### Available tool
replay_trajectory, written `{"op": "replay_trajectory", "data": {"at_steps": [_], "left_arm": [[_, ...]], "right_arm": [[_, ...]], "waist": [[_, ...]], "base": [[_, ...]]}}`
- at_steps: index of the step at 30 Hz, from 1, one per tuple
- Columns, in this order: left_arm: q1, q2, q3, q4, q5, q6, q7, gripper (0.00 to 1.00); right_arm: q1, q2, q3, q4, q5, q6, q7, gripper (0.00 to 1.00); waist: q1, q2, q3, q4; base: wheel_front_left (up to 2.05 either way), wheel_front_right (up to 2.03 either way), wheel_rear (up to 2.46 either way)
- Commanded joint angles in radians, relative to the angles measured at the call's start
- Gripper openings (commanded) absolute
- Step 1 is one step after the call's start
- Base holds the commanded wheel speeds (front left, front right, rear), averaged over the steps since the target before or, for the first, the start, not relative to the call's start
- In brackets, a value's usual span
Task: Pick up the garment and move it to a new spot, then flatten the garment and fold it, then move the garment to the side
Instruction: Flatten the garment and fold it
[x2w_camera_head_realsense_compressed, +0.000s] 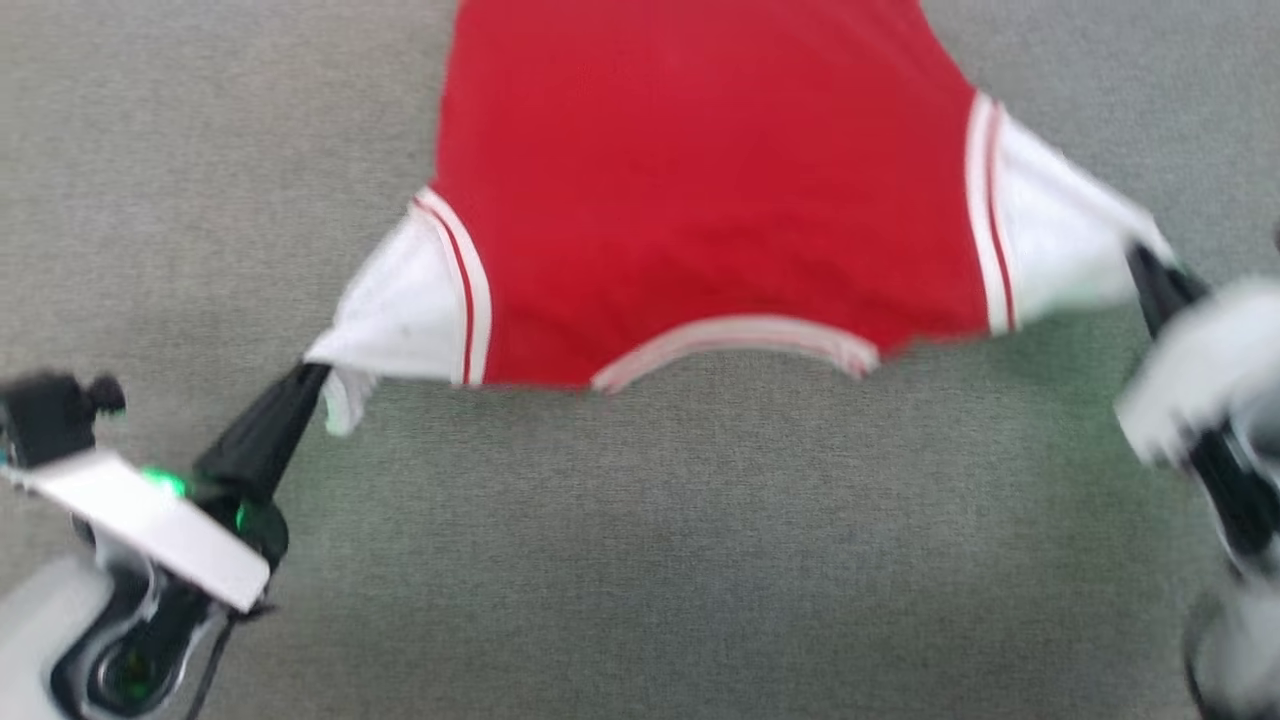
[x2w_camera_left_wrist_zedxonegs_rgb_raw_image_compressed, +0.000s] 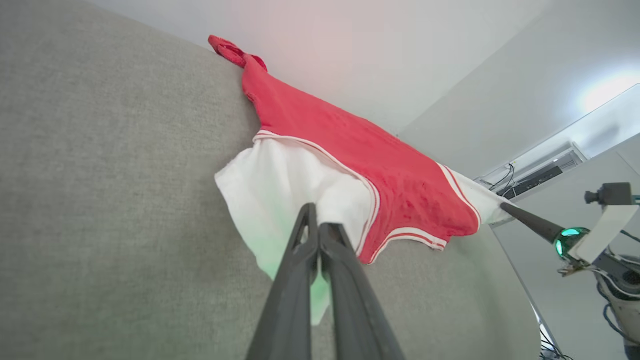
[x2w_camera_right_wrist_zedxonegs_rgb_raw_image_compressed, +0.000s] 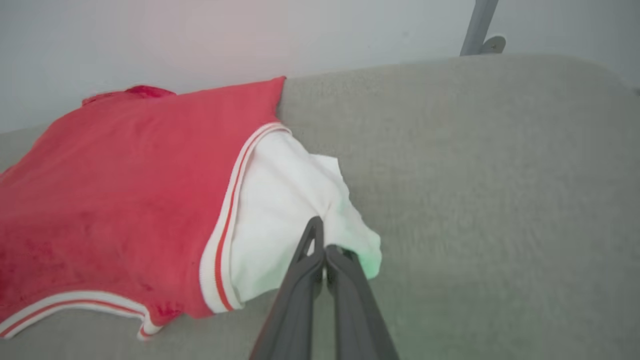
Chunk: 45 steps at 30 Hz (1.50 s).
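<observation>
jaws pinching white sleeves (x2w_camera_head_realsense_compressed: 395, 305), red garment (x2w_camera_head_realsense_compressed: 700, 180) stretched wide

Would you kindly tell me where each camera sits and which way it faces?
Head view: on the robot's head, looking down at the garment over the grey surface; left gripper and right gripper each shut on a white sleeve.
Left wrist view: on the left wrist, looking along its fingers across the surface to a pale wall.
Right wrist view: on the right wrist, looking along its fingers at its sleeve.
Shared: all show the garment; head and left wrist views both show the right gripper.
</observation>
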Motion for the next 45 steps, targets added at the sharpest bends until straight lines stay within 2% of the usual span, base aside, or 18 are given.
{"op": "replay_trajectory", "data": {"at_steps": [1, 2, 5, 8, 14, 18, 21, 25, 34, 39, 45], "left_arm": [[0.055, 0.003, 0.03, -0.029, 0.022, 0.002, -0.007, 0.0], [0.115, 0.006, 0.069, -0.065, 0.035, 0.002, -0.007, 0.0], [0.209, 0.014, 0.128, -0.12, 0.049, 0.002, -0.007, 0.0], [0.297, 0.029, 0.178, -0.184, 0.059, 0.002, -0.006, 0.0], [0.467, 0.046, 0.279, -0.27, 0.082, 0.002, -0.006, 0.0], [0.534, 0.032, 0.317, -0.308, 0.1, 0.002, -0.006, 0.0], [0.54, 0.022, 0.311, -0.317, 0.111, 0.002, -0.006, 0.0], [0.49, -0.009, 0.248, -0.303, 0.115, 0.002, -0.006, 0.0], [0.361, -0.064, 0.093, -0.162, 0.1, 0.002, -0.006, 0.0], [0.321, -0.07, 0.05, -0.115, 0.102, 0.002, -0.006, 0.0], [0.296, -0.073, 0.025, -0.091, 0.098, 0.002, -0.006, 0.0]], "right_arm": [[0.101, 0.001, -0.019, -0.132, 0.023, -0.001, 0.068, 0.0], [0.208, 0.007, -0.046, -0.285, 0.048, -0.001, 0.142, 0.0], [0.344, 0.015, -0.081, -0.452, 0.078, -0.001, 0.228, 0.0], [0.442, 0.017, -0.106, -0.564, 0.104, -0.001, 0.282, 0.0], [0.598, 0.018, -0.161, -0.667, 0.197, -0.001, 0.318, 0.0], [0.659, 0.018, -0.176, -0.697, 0.232, -0.001, 0.305, 0.0], [0.665, 0.018, -0.17, -0.686, 0.243, -0.001, 0.294, 0.0], [0.636, 0.018, -0.138, -0.619, 0.231, -0.001, 0.286, 0.0], [0.547, 0.018, -0.035, -0.359, 0.164, -0.001, 0.249, 0.0], [0.541, 0.022, 0.014, -0.234, 0.109, -0.001, 0.216, 0.0], [0.517, 0.025, 0.05, -0.166, 0.092, -0.001, 0.17, 0.0]], "waist": [[0.0, 0.0, -0.009, 0.01], [0.0, 0.0, -0.012, 0.015], [0.0, 0.0, -0.015, 0.02], [0.0, 0.0, -0.016, 0.024], [0.0, 0.0, -0.014, 0.029], [0.0, 0.0, -0.005, 0.032], [0.0, 0.0, -0.002, 0.031], [0.0, 0.0, -0.002, 0.035], [0.0, 0.0, 0.013, 0.038], [0.0, 0.0, 0.026, 0.042], [0.0, 0.0, 0.037, 0.032]], "base": [[0.0, 0.0, 0.0], [0.0, 0.0, 0.0], [0.0, 0.0, 0.0], [0.0, 0.0, 0.0], [0.0, 0.0, 0.0], [0.0, 0.0, 0.0], [0.0, 0.0, 0.0], [0.0, 0.0, 0.0], [0.0, 0.0, 0.0], [0.0, 0.0, 0.0], [0.0, 0.0, 0.0]]}}
